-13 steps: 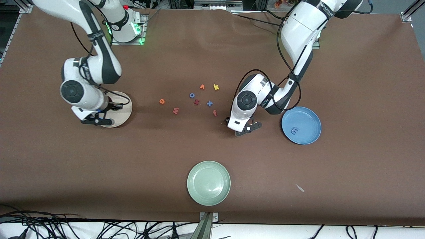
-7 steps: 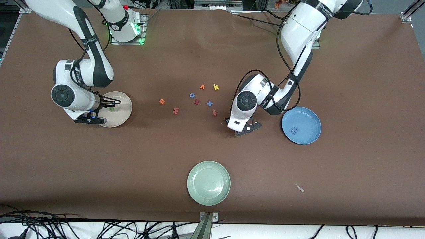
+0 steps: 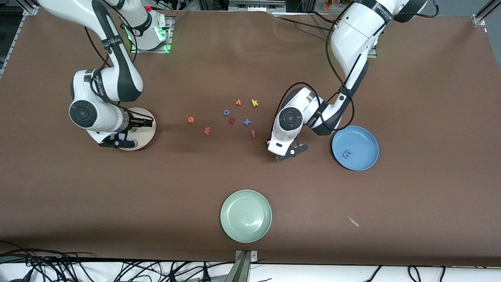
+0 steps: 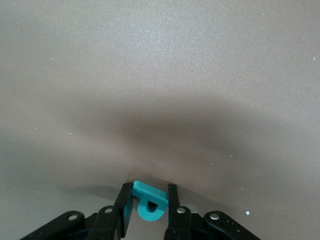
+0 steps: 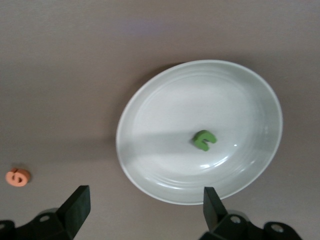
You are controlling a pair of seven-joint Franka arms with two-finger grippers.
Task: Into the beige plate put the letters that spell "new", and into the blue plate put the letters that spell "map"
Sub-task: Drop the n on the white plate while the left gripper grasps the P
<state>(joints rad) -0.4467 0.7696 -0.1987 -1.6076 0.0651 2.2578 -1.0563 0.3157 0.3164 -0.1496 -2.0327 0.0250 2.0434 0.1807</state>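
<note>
Left gripper down at brown table, near round sky-blue plate, fingers pinching small teal foam p. Periwinkle-blue foam m lies in that plate. Right gripper over round cream-beige plate, fingers spread wide, holding nothing; small green foam n lies in plate under it. Orange foam e and salmon-red foam w on table between plates. Left arm's label too small to read.

The front view looks down from high across the bench, arm bases along the frame's top. The left wrist view sits close to bare bench. The right wrist view looks down on the beige plate, shared with the front view's middle left.
</note>
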